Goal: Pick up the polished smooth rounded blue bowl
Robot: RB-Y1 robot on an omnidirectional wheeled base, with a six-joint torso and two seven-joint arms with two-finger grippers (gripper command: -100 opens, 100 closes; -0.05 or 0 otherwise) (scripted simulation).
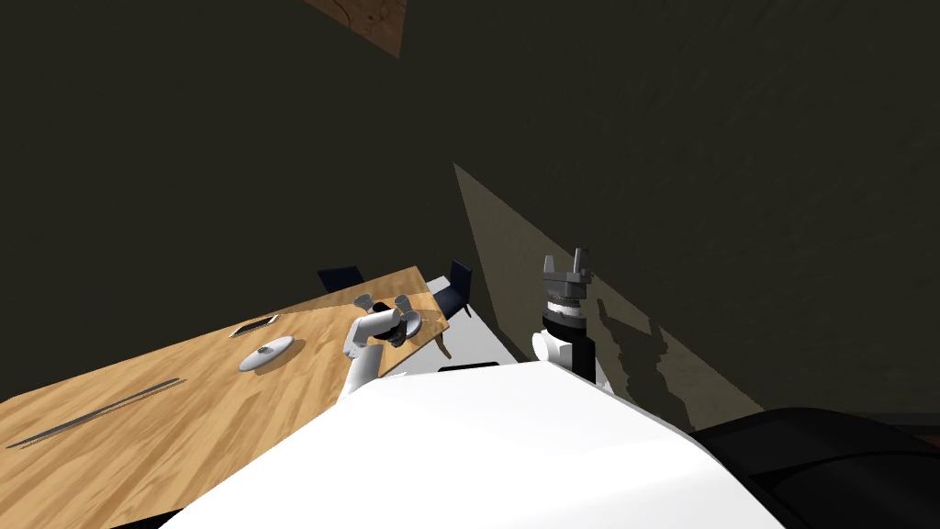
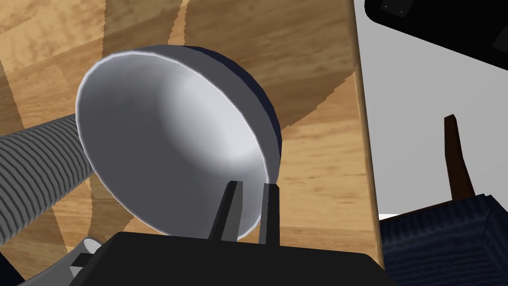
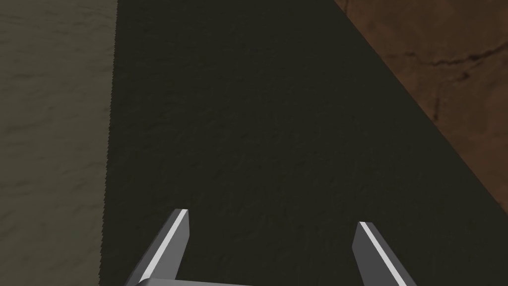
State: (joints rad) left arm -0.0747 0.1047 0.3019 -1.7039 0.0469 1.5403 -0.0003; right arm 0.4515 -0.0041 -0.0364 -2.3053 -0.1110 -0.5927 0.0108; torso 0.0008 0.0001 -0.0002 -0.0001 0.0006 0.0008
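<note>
You have one bowl (image 2: 168, 134), pale grey inside and dark blue outside. There are two grippers, one wooden table (image 1: 184, 413), two dark chairs (image 1: 341, 277) at its far end, one pale disc (image 1: 266, 354), one flat dark slab (image 1: 253, 327) and one long thin grey strip (image 1: 92, 415).

The left gripper (image 2: 250, 184) has its two fingers drawn close together, pinching the bowl's rim between them: one blade lies inside the bowl, the other outside. The bowl tilts, its hollow turned toward the gripper's body. One ribbed grey tube (image 2: 34, 164) runs behind the bowl's far rim.

From the head camera, the bowl (image 1: 413, 321) sits in the left gripper (image 1: 402, 327) over the table's corner, at about 3 o'clock from the pale disc. Whether it touches the wood cannot be told.

The right gripper (image 1: 567, 266) stands raised well apart, between 2 and 3 o'clock from the bowl. Its fingers (image 3: 184, 221) are spread wide and hold nothing.
</note>
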